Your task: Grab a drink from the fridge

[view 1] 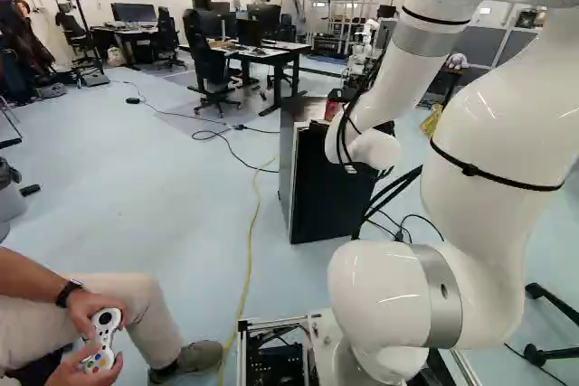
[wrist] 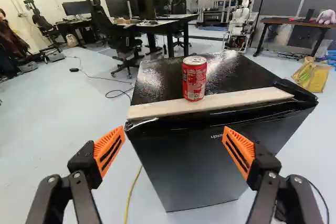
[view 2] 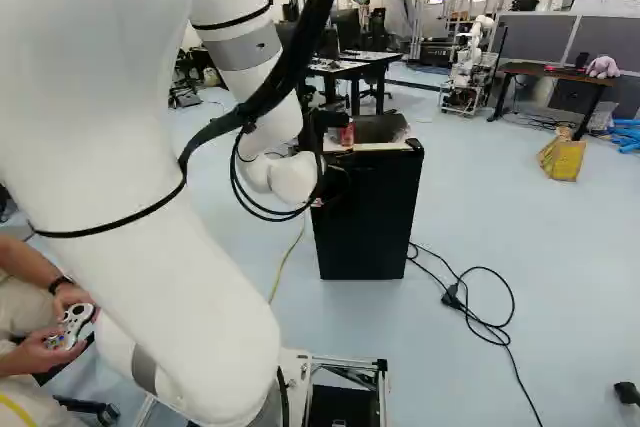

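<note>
- The task's drink, a red can, is found upright on top of the black fridge, at the pale strip laid along the front upper edge.
- The jaws are recorded as open: the two fingers are held wide apart, with the orange pads turned towards each other.
- In the wrist view, the can is sighted ahead of the jaws, in the direction of the gap between them, and is not gripped.
- The white arm is extended forward from the base, and part of the fridge is covered by it in the left base view.
- A yellow cable is noted on the floor beside the fridge; on the other side, a loose black cable is laid in loops.
- At the lower left of the left base view, a game controller is held in both hands by a seated person.
- Beyond the fridge, monitors are carried by a dark bench, beside which an office chair is placed.
- At the right of the right base view, a purple plush toy is set on a brown bench; a yellow bag is seen on the floor near it.
- Another robot is observed in the background.
</note>
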Available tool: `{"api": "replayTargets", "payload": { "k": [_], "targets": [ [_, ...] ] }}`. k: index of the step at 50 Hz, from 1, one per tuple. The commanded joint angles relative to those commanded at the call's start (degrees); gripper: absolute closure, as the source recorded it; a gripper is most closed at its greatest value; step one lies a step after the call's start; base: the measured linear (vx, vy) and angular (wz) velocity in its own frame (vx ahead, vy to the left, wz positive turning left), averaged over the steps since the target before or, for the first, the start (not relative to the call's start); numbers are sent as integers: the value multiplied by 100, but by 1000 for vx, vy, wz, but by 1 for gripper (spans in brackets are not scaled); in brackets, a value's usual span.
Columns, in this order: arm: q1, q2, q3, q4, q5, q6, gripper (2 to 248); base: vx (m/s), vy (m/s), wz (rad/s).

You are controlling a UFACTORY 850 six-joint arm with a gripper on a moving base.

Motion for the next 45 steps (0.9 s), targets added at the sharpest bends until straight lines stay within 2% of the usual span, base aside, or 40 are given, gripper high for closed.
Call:
{"api": "replayTargets", "payload": {
  "k": [14,45],
  "targets": [
    [-40,-28,-12,0,200,0,3,0,0,0],
    [-53,-156,-149,0,218,0,3,0,0,0]
  ]
}}
